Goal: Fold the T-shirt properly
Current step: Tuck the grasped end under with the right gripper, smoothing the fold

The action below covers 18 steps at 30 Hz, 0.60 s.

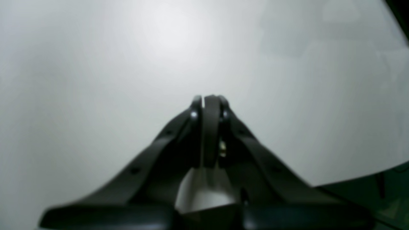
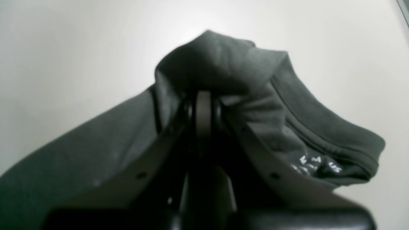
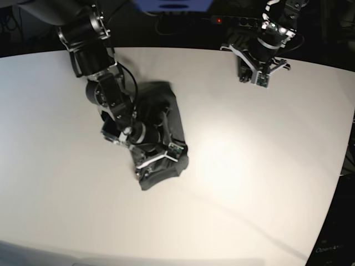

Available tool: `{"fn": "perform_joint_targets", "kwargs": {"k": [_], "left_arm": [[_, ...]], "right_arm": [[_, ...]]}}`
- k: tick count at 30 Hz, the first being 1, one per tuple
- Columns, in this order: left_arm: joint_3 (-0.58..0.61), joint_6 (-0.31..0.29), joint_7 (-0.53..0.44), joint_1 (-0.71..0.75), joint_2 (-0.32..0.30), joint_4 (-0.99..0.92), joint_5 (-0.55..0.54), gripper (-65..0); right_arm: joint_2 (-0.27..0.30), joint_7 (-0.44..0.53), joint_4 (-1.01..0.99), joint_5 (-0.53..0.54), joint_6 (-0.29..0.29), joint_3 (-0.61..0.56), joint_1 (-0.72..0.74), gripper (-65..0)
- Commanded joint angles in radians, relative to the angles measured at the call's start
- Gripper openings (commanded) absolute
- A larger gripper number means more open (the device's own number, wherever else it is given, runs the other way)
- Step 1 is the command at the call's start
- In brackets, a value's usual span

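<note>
The right gripper (image 2: 203,95) is clamped on a bunched fold of the dark T-shirt (image 2: 223,64), whose hemmed edge with small white lettering droops to one side. In the base view the T-shirt (image 3: 161,111) lies crumpled left of centre on the white table (image 3: 249,177), with the right arm (image 3: 113,100) stretched over it and hiding much of the cloth. Farther back, well apart from the shirt, the left gripper (image 1: 209,99) hangs with its jaws pressed together on nothing, near the table's back edge.
</note>
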Motion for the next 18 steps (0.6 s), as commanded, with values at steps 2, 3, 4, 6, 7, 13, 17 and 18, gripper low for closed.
{"fn": "perform_joint_targets", "kwargs": {"k": [2, 3, 4, 6, 7, 13, 17, 18], "left_arm": [[0.0, -0.005, 0.026, 0.01, -0.003, 0.002, 0.001, -63.2], [0.0, -0.005, 0.026, 0.008, -0.003, 0.002, 0.001, -63.2], [0.0, -0.005, 0.026, 0.008, -0.003, 0.002, 0.001, -63.2], [0.002, -0.005, 0.026, 0.01, -0.003, 0.002, 0.001, -63.2], [0.002, -0.005, 0.026, 0.01, -0.003, 0.002, 0.001, -63.2], [0.002, -0.005, 0.026, 0.01, -0.003, 0.004, 0.001, -63.2], [0.005, -0.005, 0.026, 0.007, -0.003, 0.002, 0.001, -63.2], [0.005, -0.005, 0.026, 0.007, -0.003, 0.004, 0.001, -63.2]], "right_arm": [[0.026, -0.039, -0.005, -0.022, 0.017, 0.034, 0.031, -64.7], [0.035, -0.038, -0.005, -0.019, 0.017, 0.047, 0.036, -64.7], [0.04, -0.036, -0.005, -0.017, 0.017, 0.061, 0.043, -64.7], [0.058, -0.035, -0.007, -0.016, 0.017, 0.112, 0.049, -64.7], [0.065, -0.032, -0.008, -0.014, 0.017, 0.133, 0.051, -64.7], [0.068, 0.043, -0.081, -0.019, 0.017, 0.221, 0.043, -64.7], [0.069, 0.048, -0.073, -0.02, 0.017, 0.221, 0.013, -64.7], [0.069, 0.048, -0.065, -0.022, 0.017, 0.219, 0.008, -64.7]]}}
